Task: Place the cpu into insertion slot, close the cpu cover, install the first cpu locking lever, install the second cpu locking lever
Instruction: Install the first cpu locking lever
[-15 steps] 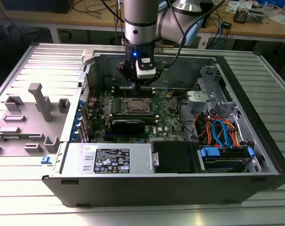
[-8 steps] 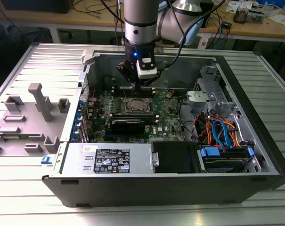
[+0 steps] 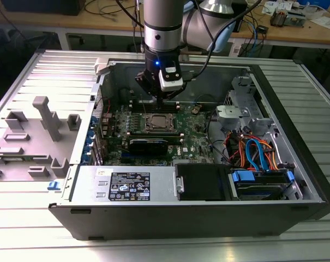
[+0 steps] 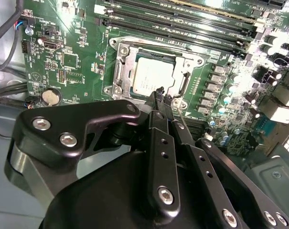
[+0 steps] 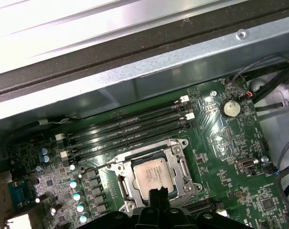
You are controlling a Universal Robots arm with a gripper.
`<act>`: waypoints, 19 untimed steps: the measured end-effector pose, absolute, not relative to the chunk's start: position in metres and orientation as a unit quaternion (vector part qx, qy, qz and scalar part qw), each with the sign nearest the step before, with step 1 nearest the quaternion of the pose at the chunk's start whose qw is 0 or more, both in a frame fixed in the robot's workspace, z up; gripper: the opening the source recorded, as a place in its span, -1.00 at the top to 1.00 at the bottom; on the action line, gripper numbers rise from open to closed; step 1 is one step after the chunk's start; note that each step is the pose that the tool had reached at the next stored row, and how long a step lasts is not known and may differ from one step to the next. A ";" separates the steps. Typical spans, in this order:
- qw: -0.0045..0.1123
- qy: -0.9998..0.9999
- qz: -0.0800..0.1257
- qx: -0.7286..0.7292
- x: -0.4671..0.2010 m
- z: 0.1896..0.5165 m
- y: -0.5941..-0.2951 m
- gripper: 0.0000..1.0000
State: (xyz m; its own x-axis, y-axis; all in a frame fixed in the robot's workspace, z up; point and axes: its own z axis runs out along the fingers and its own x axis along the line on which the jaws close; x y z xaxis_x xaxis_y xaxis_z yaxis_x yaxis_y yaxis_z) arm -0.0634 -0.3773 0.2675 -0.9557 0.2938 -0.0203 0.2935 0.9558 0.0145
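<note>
The cpu (image 4: 153, 76) lies seated in the insertion slot (image 4: 178, 85) on the green motherboard (image 4: 87, 57). The cpu cover (image 4: 121, 67) lies flat around the chip. The claw (image 4: 162, 98) hangs just over the socket's edge, its fingertips drawn together with nothing seen between them. Contact with the socket cannot be told. The open computer case (image 3: 295, 136) rests on the ribbed bench (image 3: 23, 71).

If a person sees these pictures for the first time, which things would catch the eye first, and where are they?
First, in the exterior view, the gripper hangs down into the open computer case. Then, in both wrist views, the silver-grey cpu lies in its socket on the green motherboard, framed by the cpu cover. The jaws stand closed, their tips near the chip's edge.
</note>
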 end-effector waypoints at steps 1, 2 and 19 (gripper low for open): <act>0.011 0.989 0.006 0.148 -0.063 0.267 -0.377 0.79; 0.011 0.989 0.006 0.148 -0.063 0.267 -0.377 0.79; 0.011 0.992 0.006 0.123 -0.063 0.267 -0.378 0.79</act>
